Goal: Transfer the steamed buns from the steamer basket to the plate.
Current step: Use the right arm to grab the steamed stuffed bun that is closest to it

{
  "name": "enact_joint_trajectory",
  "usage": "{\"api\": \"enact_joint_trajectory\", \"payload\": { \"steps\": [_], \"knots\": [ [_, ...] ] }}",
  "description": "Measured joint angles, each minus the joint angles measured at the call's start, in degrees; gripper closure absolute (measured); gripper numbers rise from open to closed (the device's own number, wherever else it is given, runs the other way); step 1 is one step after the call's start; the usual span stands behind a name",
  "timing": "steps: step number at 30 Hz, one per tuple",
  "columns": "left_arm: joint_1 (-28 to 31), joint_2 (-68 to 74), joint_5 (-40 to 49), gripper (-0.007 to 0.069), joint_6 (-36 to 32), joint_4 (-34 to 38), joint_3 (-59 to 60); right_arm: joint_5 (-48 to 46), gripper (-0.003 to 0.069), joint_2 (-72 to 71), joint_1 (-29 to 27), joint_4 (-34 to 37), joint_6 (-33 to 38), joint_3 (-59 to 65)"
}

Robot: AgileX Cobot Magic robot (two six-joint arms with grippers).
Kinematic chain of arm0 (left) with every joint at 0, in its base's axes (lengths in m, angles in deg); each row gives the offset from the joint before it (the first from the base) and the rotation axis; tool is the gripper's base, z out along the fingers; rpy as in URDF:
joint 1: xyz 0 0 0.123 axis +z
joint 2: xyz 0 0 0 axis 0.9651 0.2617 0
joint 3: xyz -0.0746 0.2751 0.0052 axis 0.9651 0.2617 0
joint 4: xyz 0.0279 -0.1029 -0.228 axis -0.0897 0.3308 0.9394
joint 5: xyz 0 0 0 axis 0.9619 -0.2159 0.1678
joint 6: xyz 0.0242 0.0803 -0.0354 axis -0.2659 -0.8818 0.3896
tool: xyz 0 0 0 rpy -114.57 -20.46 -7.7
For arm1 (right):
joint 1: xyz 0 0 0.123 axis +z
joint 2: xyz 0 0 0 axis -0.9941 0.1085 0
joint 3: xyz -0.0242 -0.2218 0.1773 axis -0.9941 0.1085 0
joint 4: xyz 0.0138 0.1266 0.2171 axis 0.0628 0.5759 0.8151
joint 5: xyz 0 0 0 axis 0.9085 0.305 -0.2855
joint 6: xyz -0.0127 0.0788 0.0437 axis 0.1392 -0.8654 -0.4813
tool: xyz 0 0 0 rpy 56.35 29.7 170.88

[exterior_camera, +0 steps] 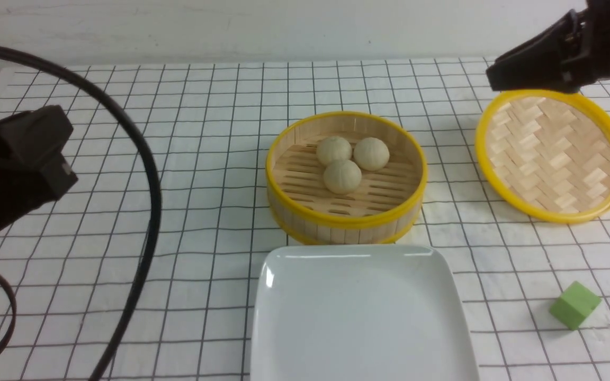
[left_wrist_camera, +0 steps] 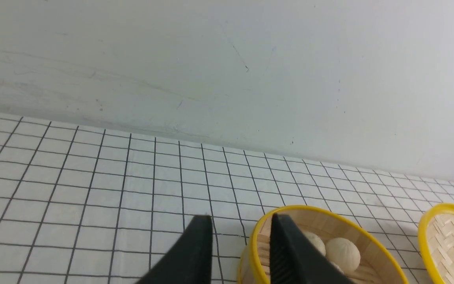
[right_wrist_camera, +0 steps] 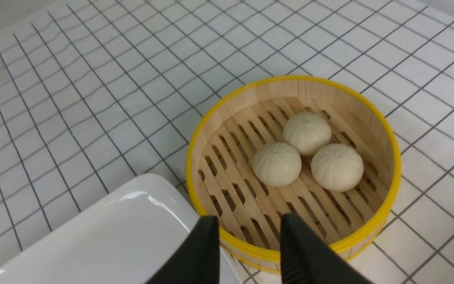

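Steamer basket (exterior_camera: 347, 221) holds 3 steamed buns (exterior_camera: 342, 176), clustered together.

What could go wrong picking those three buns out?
The buns sit bunched together, so the right tool closing on one may nudge or squash its neighbours. The steamer basket has upright walls; a low carry could catch the rim. The plate is glossy; a dropped bun might roll.
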Motion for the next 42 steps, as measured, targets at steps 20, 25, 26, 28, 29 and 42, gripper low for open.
{"api": "enact_joint_trajectory", "payload": {
  "steps": [20,25,26,28,29,42],
  "knots": [
    [0.0,0.0,-4.5,0.0384,0.1,4.0,5.7,-6.1,0.0419,30.2,10.0,-19.5,-20.3,-32.8],
    [0.0,0.0,-4.7,0.0384,0.1,4.1,5.7,-7.8,0.0419,36.2,12.0,-20.9,-22.7,-41.8],
    [0.0,0.0,-4.7,0.0384,0.1,4.1,5.7,-8.4,0.0419,37.6,12.6,-21.5,-23.5,-43.9],
    [0.0,0.0,-4.7,0.0384,0.1,4.1,5.7,-9.2,0.0419,39.8,13.6,-23.1,-24.8,-46.6],
    [0.0,0.0,-4.7,0.0384,0.1,4.1,5.7,-9.3,0.0419,40.0,13.7,-23.4,-24.9,-46.9],
    [0.0,0.0,-4.7,0.0384,0.1,3.8,5.7,-7.9,0.0419,48.1,16.0,-32.3,-27.1,-50.6]
  ]
}}
